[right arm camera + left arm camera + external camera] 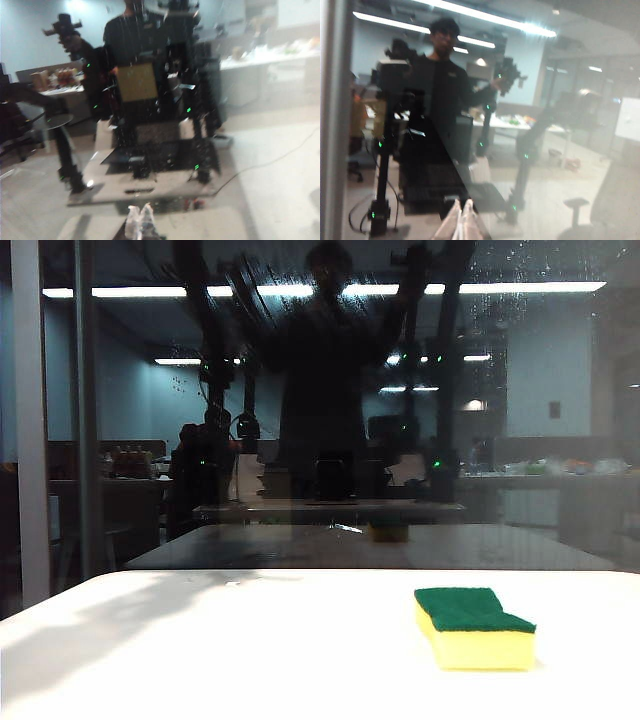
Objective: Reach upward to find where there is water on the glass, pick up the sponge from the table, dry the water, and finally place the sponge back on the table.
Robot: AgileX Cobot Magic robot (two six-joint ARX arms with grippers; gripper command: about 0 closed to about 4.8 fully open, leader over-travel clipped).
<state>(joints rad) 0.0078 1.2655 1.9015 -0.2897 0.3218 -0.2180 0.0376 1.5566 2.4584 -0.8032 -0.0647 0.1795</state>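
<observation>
Both end effectors, left [461, 220] and right [140, 221], were seen closed, raised at the glass [560, 440]; the sponge [473, 628] was left below on the desk [200, 650], nearer the right arm, tbh.

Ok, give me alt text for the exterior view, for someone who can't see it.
A yellow sponge with a green top lies untouched on the white table, right of centre. Behind it, dark reflective glass carries pale water droplets near the top. A claw is dimly visible at the top, left of centre.
</observation>
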